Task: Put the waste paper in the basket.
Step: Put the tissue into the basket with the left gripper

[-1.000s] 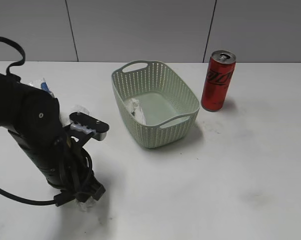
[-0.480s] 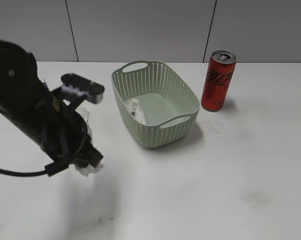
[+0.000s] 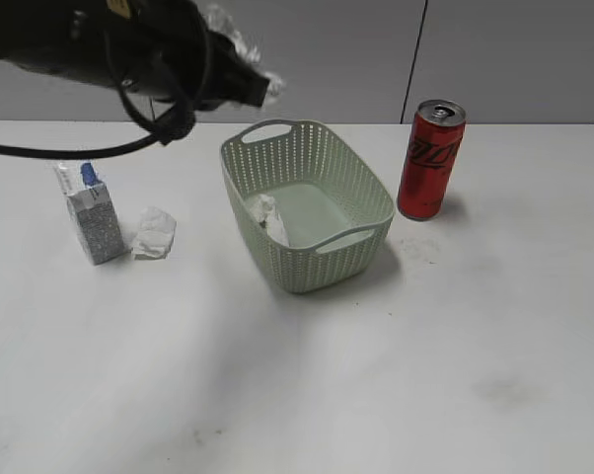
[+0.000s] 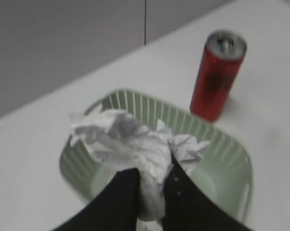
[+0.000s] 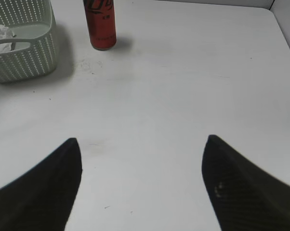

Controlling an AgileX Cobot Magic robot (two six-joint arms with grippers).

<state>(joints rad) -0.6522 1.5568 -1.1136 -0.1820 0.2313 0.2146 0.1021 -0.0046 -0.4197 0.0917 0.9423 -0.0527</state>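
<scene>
A crumpled paper wad (image 4: 130,144) is clamped between the fingers of the left end effector (image 4: 147,185), and it is held in the air above the pale green basket (image 3: 361,193), near the basket's far-left rim. A second paper wad (image 3: 270,217) is seen lying inside the basket, against its left wall. A third wad (image 3: 154,233) is left on the white desk (image 3: 425,355), well to the left of the basket, just beside a small grey-white carton (image 3: 92,212) with blue marks. A red drink can (image 3: 430,160) is stood upright to the right of the basket, apart from it. The right end effector (image 5: 142,163) is held wide apart and empty over bare desk, well to the right of the basket.
</scene>
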